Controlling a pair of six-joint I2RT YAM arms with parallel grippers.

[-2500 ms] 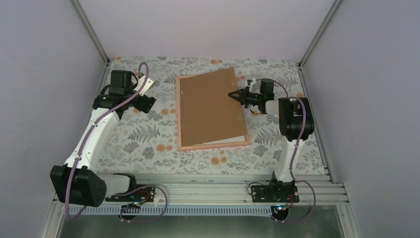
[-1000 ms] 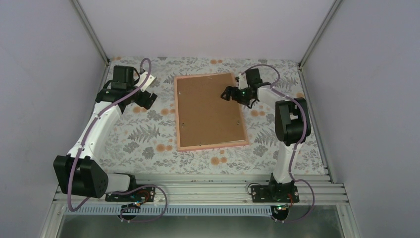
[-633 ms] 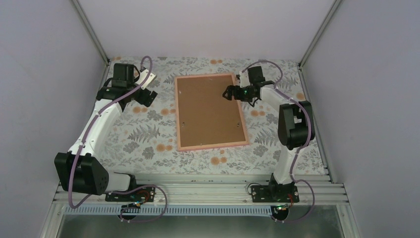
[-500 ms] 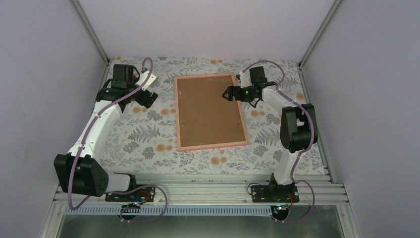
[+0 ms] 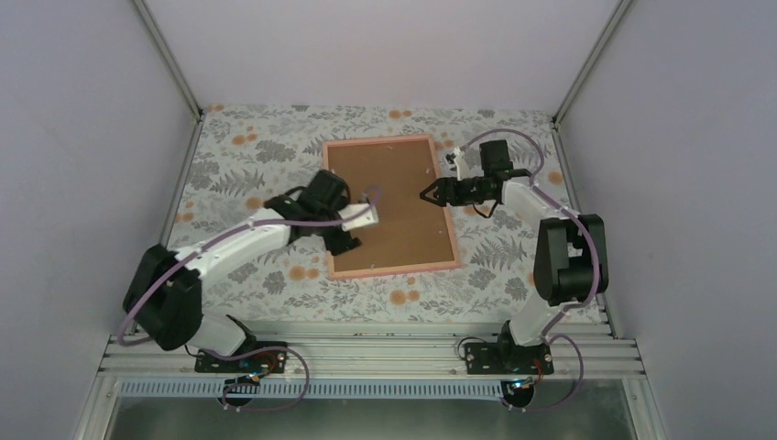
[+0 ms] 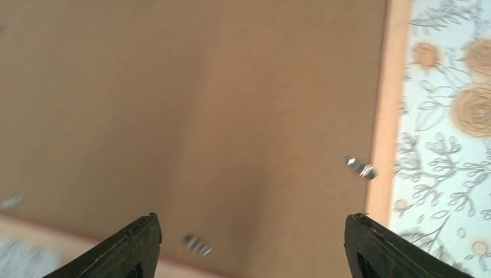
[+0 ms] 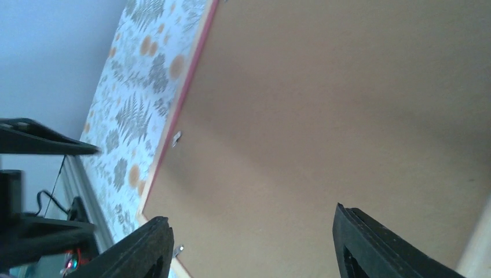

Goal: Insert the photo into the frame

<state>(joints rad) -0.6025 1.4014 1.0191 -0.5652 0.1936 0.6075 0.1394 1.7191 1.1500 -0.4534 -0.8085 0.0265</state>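
Pink frame (image 5: 403,269) lay flat at the middle of the floral cloth (image 5: 247,156), back side up. A brown backing board (image 5: 394,183) sat inside its border. The photo showed in no view; probably under the board, cannot confirm.

Long axis ran top to bottom in the overhead view, with the lower end leaning a little right.

Left gripper (image 5: 348,243) hung over the frame's lower left part, jaws spread wide, nothing between them; its wrist view showed bare board and small metal tabs (image 6: 362,168) beside the border. Right gripper (image 5: 427,193) was at the right side, above the board's right edge, jaws likewise parted and empty.

Handling, as judged: frame light, stiff, narrow-bordered, likely to slide on cloth if pushed sideways. Best hold looks to be across the border midway along a long side. Board thin and seated flush, with no edge to pinch, so press down on it flat.
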